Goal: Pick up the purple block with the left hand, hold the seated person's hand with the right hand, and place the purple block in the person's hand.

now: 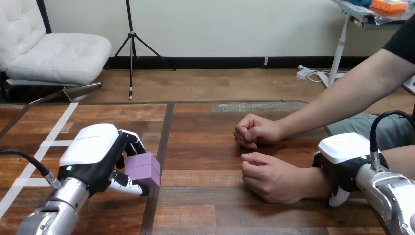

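Note:
The purple block (145,169) sits at the table's left-middle, inside my left hand (95,154). That hand is shut on it: fingers curl over its far side and the thumb presses its near side. Whether the block rests on the wood or hangs just above it, I cannot tell. The person reaches in from the right with two closed fists on the table: a far fist (257,131) and a near fist (269,177). My right hand (342,159) lies over the wrist of the near fist, curled round it, with a fingertip showing below the wrist.
White tape lines (54,134) cross the wooden table (205,147) at the far left. A dark seam runs down the table just right of the block. Bare wood lies between the block and the person's fists.

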Controlling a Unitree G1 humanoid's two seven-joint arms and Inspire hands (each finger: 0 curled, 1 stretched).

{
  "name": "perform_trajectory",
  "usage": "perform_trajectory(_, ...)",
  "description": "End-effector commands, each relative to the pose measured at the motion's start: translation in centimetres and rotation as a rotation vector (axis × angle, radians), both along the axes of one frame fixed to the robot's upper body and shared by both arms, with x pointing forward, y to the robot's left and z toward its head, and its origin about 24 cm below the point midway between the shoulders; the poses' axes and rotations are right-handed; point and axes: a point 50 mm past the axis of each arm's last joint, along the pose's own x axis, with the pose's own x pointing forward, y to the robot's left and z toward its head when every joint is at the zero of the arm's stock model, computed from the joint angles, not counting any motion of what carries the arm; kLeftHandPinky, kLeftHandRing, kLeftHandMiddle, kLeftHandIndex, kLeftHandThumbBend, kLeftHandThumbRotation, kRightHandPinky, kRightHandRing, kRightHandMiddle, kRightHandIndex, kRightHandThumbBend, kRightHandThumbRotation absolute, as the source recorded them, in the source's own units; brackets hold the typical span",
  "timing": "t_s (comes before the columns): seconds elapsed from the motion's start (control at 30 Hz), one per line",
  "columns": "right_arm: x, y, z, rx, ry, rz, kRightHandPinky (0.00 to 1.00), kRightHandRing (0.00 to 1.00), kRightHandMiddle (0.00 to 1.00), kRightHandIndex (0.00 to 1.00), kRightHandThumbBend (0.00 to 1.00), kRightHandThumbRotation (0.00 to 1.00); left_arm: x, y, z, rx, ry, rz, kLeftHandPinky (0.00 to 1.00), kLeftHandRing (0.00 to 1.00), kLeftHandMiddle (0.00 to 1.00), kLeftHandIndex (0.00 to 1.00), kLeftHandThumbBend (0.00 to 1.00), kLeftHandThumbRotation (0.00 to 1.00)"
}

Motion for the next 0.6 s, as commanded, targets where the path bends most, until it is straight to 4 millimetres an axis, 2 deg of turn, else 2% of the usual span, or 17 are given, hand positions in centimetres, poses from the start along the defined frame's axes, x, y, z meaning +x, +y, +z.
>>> perform_trajectory(0.0,0.02,-0.70,-1.12,0.015,0.047,-0.047,0.51,0.59,0.66,0.70,0.67,0.00,0.72,0.03,2.23,-0.003,-0.088,-0.015,0.40,0.43,0.48,0.48,0.74,0.00)
perform_trajectory(0.07,0.05,-0.69,-1.15,0.026,0.050,-0.055,0.45,0.54,0.62,0.69,0.68,0.00,0.72,0.03,2.23,-0.002,-0.087,-0.014,0.40,0.43,0.48,0.48,0.73,0.00)
perform_trajectory(0.1,0.06,-0.68,-1.16,0.027,0.052,-0.057,0.37,0.47,0.57,0.69,0.68,0.00,0.72,0.03,2.22,-0.002,-0.086,-0.014,0.40,0.44,0.48,0.48,0.73,0.00)
perform_trajectory(0.27,0.12,-0.68,-1.15,0.028,0.065,-0.060,0.26,0.35,0.47,0.68,0.68,0.00,0.73,0.03,2.18,-0.005,-0.085,-0.017,0.41,0.44,0.48,0.48,0.73,0.00)
perform_trajectory(0.4,0.10,-0.69,-1.06,0.032,0.066,-0.055,0.23,0.32,0.44,0.65,0.69,0.00,0.75,0.03,2.14,-0.004,-0.081,-0.018,0.41,0.44,0.48,0.48,0.73,0.00)
perform_trajectory(0.57,0.03,-0.66,-0.81,0.050,0.055,-0.062,0.23,0.33,0.44,0.63,0.67,0.00,0.74,0.04,2.10,-0.005,-0.080,-0.018,0.42,0.44,0.48,0.48,0.73,0.00)
